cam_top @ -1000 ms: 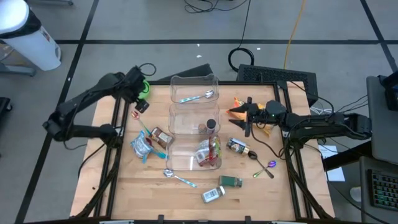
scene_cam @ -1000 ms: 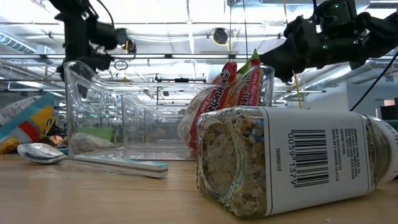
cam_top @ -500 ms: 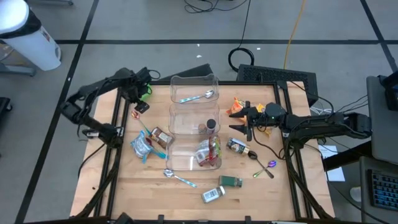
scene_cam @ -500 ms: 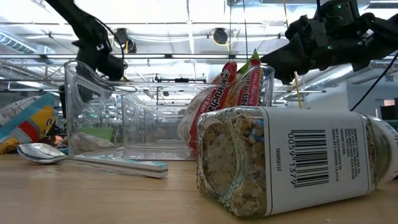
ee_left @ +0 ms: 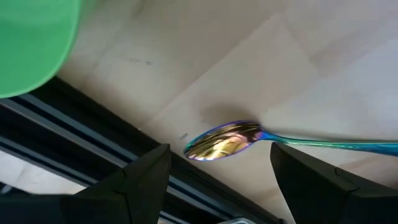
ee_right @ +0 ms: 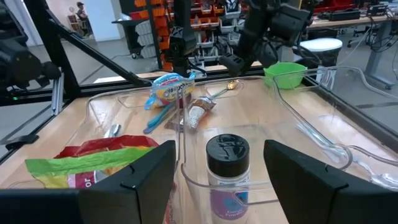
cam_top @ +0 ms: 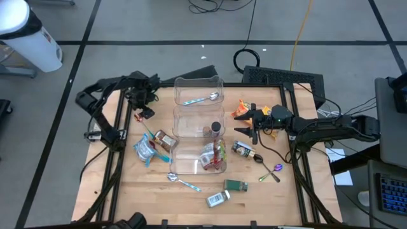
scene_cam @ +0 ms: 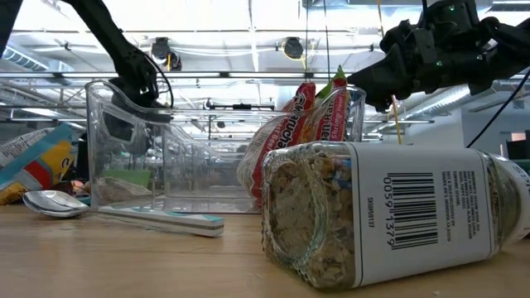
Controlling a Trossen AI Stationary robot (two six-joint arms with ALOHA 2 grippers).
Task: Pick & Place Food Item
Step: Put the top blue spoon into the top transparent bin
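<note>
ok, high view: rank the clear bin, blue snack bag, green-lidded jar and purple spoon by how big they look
1. clear bin, by far the largest.
2. blue snack bag.
3. green-lidded jar and purple spoon: too close to rank; the spoon looks longer but much thinner.

The camera looks down at a slant, but they're all at fairly similar distances, so nearness barely skews this.

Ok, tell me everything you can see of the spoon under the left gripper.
The spoon is shiny metal with a rainbow sheen, gold and purple on the bowl, running to a thin teal handle. It lies flat on the bare wooden table near the dark frame rail at the edge, with a green bowl nearby. The left gripper hangs just above it, fingers open either side of the spoon's bowl, not touching. Nothing else rests on it.
</note>
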